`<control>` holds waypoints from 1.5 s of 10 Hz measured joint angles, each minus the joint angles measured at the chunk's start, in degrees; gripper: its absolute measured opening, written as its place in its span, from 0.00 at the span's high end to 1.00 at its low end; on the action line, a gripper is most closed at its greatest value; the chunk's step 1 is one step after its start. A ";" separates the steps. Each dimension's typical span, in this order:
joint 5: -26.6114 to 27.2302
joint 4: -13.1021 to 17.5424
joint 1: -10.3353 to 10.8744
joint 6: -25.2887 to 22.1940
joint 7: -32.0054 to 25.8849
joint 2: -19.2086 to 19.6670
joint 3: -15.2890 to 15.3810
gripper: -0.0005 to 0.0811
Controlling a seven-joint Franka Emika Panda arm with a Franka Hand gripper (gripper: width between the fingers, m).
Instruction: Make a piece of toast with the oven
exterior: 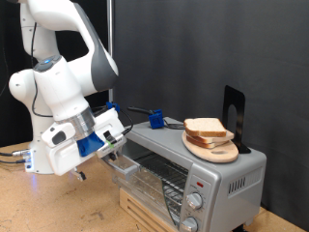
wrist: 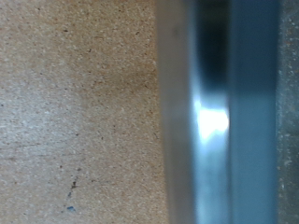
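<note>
1. The gripper (exterior: 118, 145) is positioned at the upper edge of the open door (exterior: 130, 170) of the oven (exterior: 208, 166); its fingers are fully open.
2. The piece of toast (exterior: 206, 127) is stacked with a second slice on a round wooden board (exterior: 214, 150) on the oven top.
3. No legible writing is seen.
4. In the wrist view, a blurred metal edge (wrist: 210, 121) is shown beside a particle-board surface (wrist: 75, 103).

My white arm shell (exterior: 68, 68) carries bright blue fittings near the pincer (exterior: 118, 147). The small boxy silver-grey metal oven (exterior: 217, 179) has two grey round knobs (exterior: 196, 201). On it, two pale cream bread slices with tan-brown crusts (exterior: 205, 128) lie on a light round wooden board (exterior: 217, 150). The speckled tan chipboard surface (wrist: 75, 103) shows dark flecks.
</note>
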 joint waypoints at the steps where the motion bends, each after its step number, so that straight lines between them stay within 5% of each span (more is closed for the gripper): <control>1: -0.92 0.00 -0.08 0.13 0.65 -0.01 0.00 0.01; 7: -11.72 0.02 -0.99 1.68 7.27 0.25 0.01 0.01; 10: -24.88 0.96 -1.88 1.92 17.44 1.87 0.10 0.01; 15: -30.26 2.14 -3.11 2.93 20.04 5.24 -0.28 0.01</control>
